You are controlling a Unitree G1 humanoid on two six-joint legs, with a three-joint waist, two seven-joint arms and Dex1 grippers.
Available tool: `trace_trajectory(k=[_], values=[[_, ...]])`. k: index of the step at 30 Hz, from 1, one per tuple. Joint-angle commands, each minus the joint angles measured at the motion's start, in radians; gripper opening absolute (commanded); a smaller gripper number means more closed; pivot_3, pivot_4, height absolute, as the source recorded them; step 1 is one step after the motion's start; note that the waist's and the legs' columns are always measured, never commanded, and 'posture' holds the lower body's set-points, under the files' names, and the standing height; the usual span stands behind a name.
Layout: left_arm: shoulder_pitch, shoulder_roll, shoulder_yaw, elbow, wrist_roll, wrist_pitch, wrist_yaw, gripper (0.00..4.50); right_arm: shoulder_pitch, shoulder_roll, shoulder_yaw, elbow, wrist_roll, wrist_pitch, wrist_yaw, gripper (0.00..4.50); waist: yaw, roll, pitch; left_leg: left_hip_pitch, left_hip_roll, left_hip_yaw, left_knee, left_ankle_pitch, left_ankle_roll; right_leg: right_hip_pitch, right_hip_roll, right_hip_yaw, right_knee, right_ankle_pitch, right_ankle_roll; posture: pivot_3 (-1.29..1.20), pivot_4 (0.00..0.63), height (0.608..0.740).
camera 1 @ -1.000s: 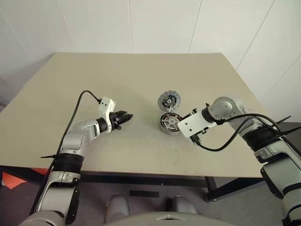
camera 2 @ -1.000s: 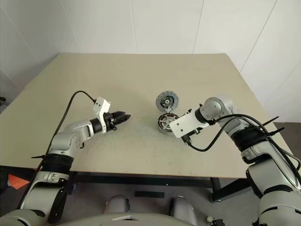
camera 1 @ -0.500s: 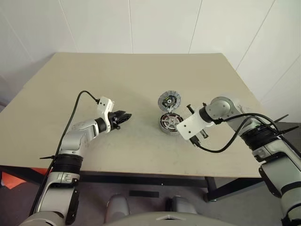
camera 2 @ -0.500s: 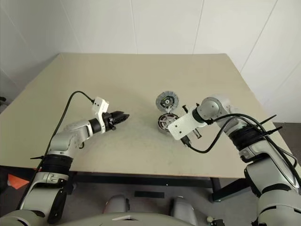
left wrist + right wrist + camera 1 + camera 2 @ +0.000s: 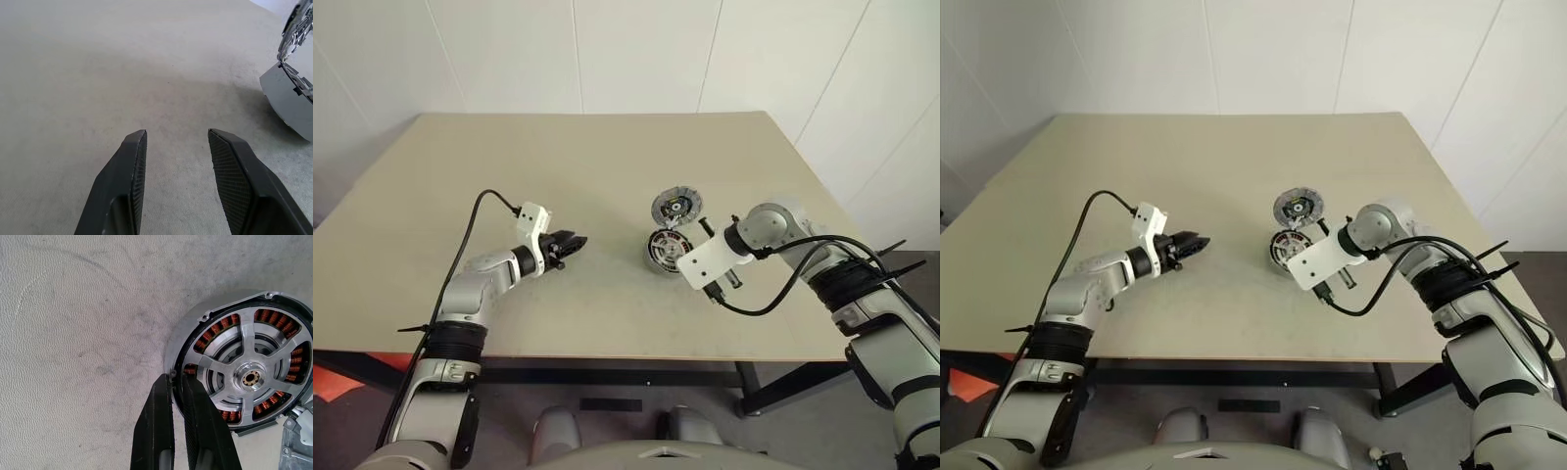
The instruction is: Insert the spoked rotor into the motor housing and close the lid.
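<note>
Motor housing rim pinched by right pincer, angled steeply down | left pincer empty, half-open, near level

A beige table — matte, faintly scuffed — before white panelled walls.

The surface is beige and finely speckled. At the frame's right, the motor housing is grey with copper-orange windings behind a silver spoked rotor. The right claw has black fingers.
</note>
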Motion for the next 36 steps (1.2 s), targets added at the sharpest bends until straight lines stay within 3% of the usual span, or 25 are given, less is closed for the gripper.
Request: trace_trajectory(k=[1, 3, 11, 22, 29, 36], values=[[0.0, -0.009, 0.018, -0.045, -0.016, -0.011, 0.012, 2.12, -0.035, -0.021, -0.036, -0.004, 0.015, 0.008, 0.001, 0.01, 0.0, 0.0, 0.0, 0.0, 0.0, 0.0, 0.0, 0.0, 0.0, 0.0, 0.0, 0.0, 0.0, 0.0, 0.0, 0.0, 0.0, 0.74], [0.013, -0.019, 0.021, -0.053, -0.018, -0.011, 0.021, 2.12, -0.022, -0.001, -0.071, -0.045, 0.063, 0.115, 0.007, 0.01, 0.0, 0.0, 0.0, -0.001, 0.0, 0.0, 0.0, 0.0, 0.001, 0.0, 0.0, 0.0, -0.001, 0.0, 0.0, 0.0, 0.0, 0.74], [0.062, -0.04, 0.034, -0.09, -0.025, -0.016, 0.054, 2.12, 0.012, 0.054, -0.123, -0.396, 0.238, 0.972, 0.147, 0.01, 0.002, 0.002, 0.002, -0.004, 0.003, 0.0, -0.001, -0.001, 0.001, -0.003, 0.002, -0.001, -0.002, 0.0, 0.0, 0.0, 0.0, 0.74], [0.122, -0.045, 0.04, -0.162, -0.04, 0.002, 0.083, 2.12, -0.155, 0.213, -0.084, -0.329, 0.336, 1.708, -0.023, 0.01, 0.004, 0.003, 0.002, -0.004, 0.003, 0.0, -0.002, 0.002, -0.005, -0.003, 0.002, -0.002, -0.002, 0.0, 0.0, 0.0, 0.0, 0.74], [0.15, -0.042, 0.051, -0.2, -0.047, 0.019, 0.101, 2.12, -0.258, 0.361, -0.155, -0.14, 0.414, 1.925, -0.23, 0.01, 0.006, 0.003, 0.002, -0.003, 0.003, 0.0, -0.008, 0.005, -0.009, -0.005, 0.002, -0.002, -0.003, 0.0, 0.0, 0.0, 0.0, 0.74], [0.175, -0.041, 0.052, -0.23, -0.053, 0.028, 0.116, 2.12, -0.333, 0.499, -0.313, 0.03, 0.441, 1.966, -0.458, 0.01, 0.007, 0.003, 0.002, -0.004, 0.003, 0.0, -0.008, 0.006, -0.011, -0.007, 0.002, -0.002, -0.003, 0.0, -0.001, 0.0, 0.0, 0.74]])
